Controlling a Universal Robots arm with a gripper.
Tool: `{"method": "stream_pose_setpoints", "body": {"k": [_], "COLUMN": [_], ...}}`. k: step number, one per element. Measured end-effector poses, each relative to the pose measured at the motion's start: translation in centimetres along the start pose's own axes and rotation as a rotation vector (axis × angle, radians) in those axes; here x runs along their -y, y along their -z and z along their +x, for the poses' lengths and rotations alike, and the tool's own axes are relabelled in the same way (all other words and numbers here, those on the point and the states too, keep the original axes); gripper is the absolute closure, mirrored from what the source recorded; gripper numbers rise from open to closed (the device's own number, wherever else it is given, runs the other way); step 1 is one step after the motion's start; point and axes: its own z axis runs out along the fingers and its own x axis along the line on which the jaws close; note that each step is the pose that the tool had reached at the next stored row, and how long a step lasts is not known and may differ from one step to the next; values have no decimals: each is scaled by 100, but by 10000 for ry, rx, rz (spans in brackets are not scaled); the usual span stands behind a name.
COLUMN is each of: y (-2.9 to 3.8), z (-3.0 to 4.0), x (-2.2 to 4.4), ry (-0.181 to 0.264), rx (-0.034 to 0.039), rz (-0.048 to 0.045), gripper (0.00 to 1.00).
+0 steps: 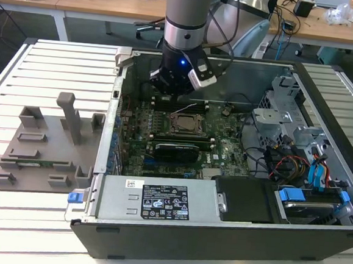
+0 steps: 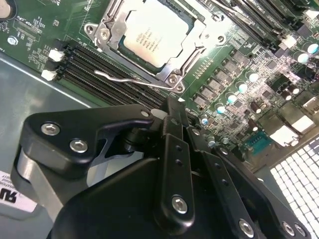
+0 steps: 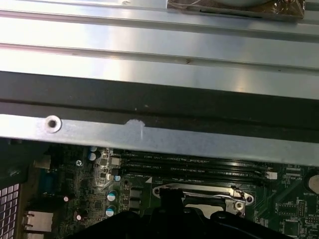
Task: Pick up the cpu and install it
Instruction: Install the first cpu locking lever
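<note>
The cpu (image 2: 151,38) already sits flat inside the socket frame (image 2: 102,26) on the green motherboard (image 2: 45,25), its silvery top facing up and printed with dark text. In the exterior view the same chip (image 1: 181,124) shows as a pale square near the middle of the board, inside the open computer case (image 1: 156,240) that lies on its side on the slatted tabletop (image 1: 59,68).

The claw (image 2: 174,107) hangs above the board, just beside the socket and apart from the chip, holding nothing. Its black fingers (image 2: 172,149) look pressed together, with no gap showing at the tip, though the angle is steep, so that is a fair reading and not a certain one. A thin wire lever (image 2: 124,79) sticks out at an angle from the socket's corner over the row of dark memory slots (image 2: 84,64).

In the first wrist view the case's metal wall (image 3: 159,139) crosses the picture, with the socket frame (image 3: 199,191) and slots (image 3: 194,164) beyond it.

On the exterior view's left, a grey plastic holder plate (image 1: 46,152) (with upright posts) rests on the tabletop, well apart from the arm (image 1: 185,22).
</note>
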Motion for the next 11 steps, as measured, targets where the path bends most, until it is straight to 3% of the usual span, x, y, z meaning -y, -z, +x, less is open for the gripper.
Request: {"method": "stream_pose_setpoints", "body": {"k": [4,11], "y": [-80,-142], "z": [0,-46], "x": [5,-24], "ry": [0,-1], "rx": [-1,-2], "rz": [2,5], "gripper": [89,89]}}
